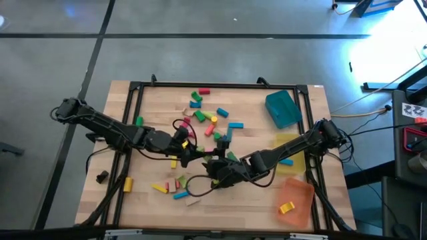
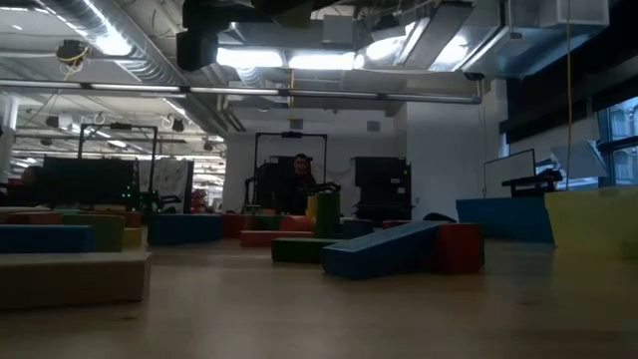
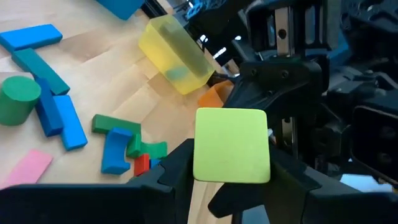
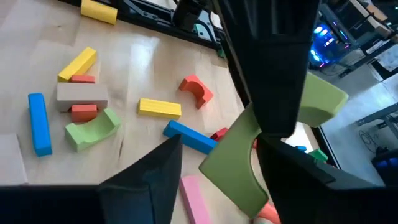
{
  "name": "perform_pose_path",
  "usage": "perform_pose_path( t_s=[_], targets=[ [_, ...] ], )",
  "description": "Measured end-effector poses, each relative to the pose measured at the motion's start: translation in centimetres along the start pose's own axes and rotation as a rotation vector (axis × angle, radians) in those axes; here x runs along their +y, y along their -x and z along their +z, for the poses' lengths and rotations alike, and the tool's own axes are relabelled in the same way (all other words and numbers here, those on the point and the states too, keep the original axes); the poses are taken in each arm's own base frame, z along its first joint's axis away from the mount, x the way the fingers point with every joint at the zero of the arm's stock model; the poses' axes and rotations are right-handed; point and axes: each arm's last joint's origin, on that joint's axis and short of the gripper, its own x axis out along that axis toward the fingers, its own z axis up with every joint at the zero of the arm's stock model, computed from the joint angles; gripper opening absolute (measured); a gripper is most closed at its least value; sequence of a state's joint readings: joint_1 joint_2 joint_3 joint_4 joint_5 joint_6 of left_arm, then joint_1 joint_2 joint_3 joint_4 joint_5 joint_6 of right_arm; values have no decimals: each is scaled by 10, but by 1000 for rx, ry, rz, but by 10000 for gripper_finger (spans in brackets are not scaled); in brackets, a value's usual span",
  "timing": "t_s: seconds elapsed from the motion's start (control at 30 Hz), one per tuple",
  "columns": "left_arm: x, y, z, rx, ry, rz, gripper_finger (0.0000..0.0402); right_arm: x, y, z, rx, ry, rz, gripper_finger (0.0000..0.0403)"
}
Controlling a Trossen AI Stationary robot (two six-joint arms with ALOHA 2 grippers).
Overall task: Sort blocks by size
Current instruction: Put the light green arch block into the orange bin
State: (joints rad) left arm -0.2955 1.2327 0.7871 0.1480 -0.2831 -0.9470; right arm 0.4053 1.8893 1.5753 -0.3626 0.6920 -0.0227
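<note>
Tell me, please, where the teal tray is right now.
In the high view the teal tray sits on the table's far right side, near the corner of the black frame, just beyond the yellow tray and well clear of the block pile.

I see blocks scattered mid-bench, three trays along its right side.

Teal tray, yellow tray, orange tray at table's right side.
</note>
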Motion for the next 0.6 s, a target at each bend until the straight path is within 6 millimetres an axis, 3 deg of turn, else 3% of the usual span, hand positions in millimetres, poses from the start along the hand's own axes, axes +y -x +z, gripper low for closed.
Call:
perform_pose_path(
  t_s=[0.17, 0.4, 0.6],
  targets=[
    [-1, 0, 1, -17, 1, -7, 139, -3, -1, 0, 0, -8, -40, 202],
    [1, 0, 0, -1, -19, 7, 139, -4, -2, 0, 0, 1, -54, 121],
    [1, 0, 0, 2, -97, 6, 139, -4, -2, 0, 0, 6, -54, 119]
  ],
)
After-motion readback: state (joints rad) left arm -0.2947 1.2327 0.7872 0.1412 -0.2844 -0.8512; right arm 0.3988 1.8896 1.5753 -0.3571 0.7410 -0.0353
